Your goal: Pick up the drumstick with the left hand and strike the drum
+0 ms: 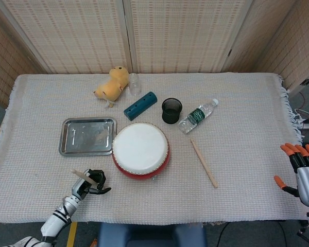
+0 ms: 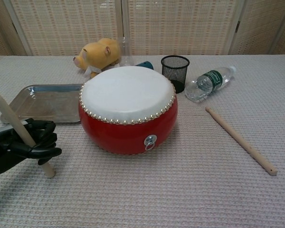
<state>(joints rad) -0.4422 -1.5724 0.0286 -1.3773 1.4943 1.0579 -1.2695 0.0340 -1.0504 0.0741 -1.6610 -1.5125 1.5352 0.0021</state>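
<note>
No readable text anywhere on this table. The water bottle (image 2: 210, 82), lying at about two o'clock from the drum (image 2: 128, 110), wears a dark green label (image 1: 196, 116) with pale marks on it, but they are far too small and blurred to make out in either view. The drum's red side shows only a metal ring (image 2: 150, 141) and a row of studs, no lettering. Nothing is printed on the teal block (image 1: 140, 105) at twelve o'clock from the drum, the steel tray (image 1: 87, 136) at nine o'clock, or the black mesh cup (image 2: 175, 72).
</note>
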